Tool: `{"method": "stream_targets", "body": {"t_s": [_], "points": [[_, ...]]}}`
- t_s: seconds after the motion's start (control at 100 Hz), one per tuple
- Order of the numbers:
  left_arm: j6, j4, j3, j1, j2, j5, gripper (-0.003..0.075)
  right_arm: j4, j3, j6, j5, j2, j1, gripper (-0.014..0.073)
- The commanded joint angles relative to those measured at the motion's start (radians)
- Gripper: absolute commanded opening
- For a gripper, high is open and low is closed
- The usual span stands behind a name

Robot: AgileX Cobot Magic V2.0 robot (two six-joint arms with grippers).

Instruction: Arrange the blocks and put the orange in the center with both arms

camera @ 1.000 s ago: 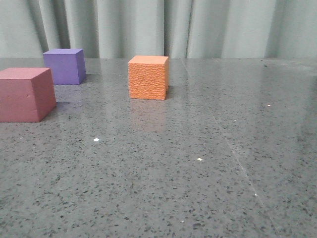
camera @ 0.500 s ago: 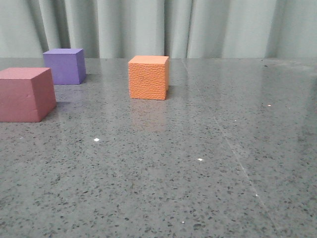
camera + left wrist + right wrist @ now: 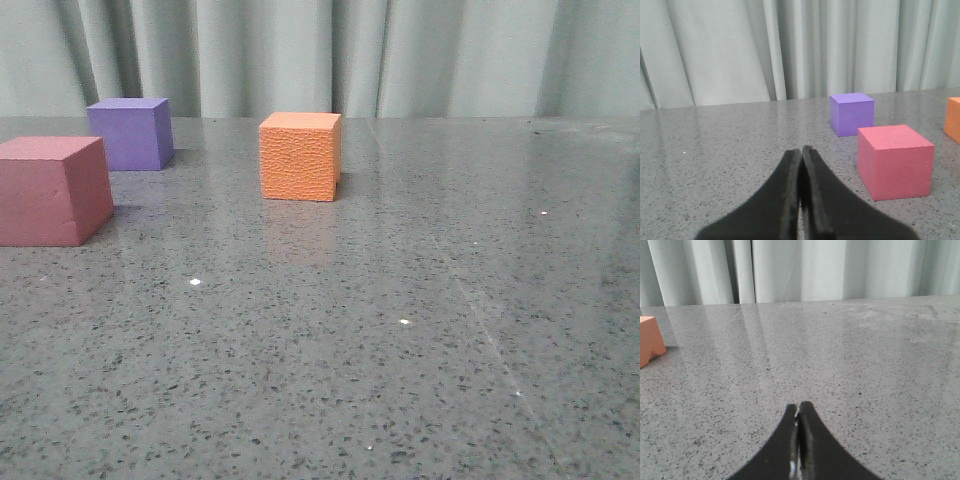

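The orange cube with a pebbled front face stands on the table near the middle, towards the back. The purple cube stands at the back left. The pink-red cube stands at the left, nearer than the purple one. My left gripper is shut and empty, low over the table; the pink-red cube and purple cube stand apart from it to one side, with a sliver of the orange cube at the edge. My right gripper is shut and empty; the orange cube's corner shows far off. Neither gripper shows in the front view.
The speckled grey tabletop stretches wide to the right and front of the cubes. A pale pleated curtain hangs behind the table's far edge.
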Motion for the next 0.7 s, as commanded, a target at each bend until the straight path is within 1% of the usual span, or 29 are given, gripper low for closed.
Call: {"method": "stream_targets", "body": {"t_s": [0.0,0.23,0.33,0.36,0.42,0.47,0.51,0.59,0.69], "points": [[-0.002,-0.009,0.056,0.003,-0.033,-0.077,-0.0019,0.001,-0.013,-0.009,-0.085,-0.025,-0.007,-0.0067],[-0.002,-0.009,0.056,0.003,-0.033,-0.079,-0.0019,0.001,-0.013,-0.009,-0.085,-0.025,-0.007,-0.0067],[-0.002,-0.009,0.056,0.003,-0.033,-0.119,-0.0019,0.001,-0.013,-0.009,-0.085,-0.025,-0.007,-0.0067],[-0.002,-0.024,0.054,0.003,-0.033,-0.138,-0.0019,0.001,-0.013,-0.009,-0.085,-0.025,-0.007,-0.0067],[-0.002,-0.098,0.038,0.003,-0.033,-0.135,-0.0019,0.001,-0.013,-0.009,-0.085,-0.025,-0.007,-0.0067],[-0.002,-0.158,0.015,0.003,-0.030,-0.102,-0.0019,0.001,-0.013,-0.009,-0.085,-0.025,-0.007,-0.0067],[-0.002,-0.190,-0.016,0.003,-0.024,-0.051,-0.0019,0.001,-0.013,-0.009,-0.085,-0.025,-0.007,-0.0067],[-0.002,-0.213,-0.088,0.003,0.005,0.064,-0.0019,0.001,-0.013,-0.009,-0.085,-0.025,-0.007,-0.0067],[-0.002,-0.234,-0.226,0.003,0.079,0.210,-0.0019,0.001,-0.013,-0.009,-0.085,-0.025,-0.007,-0.0067]]}}
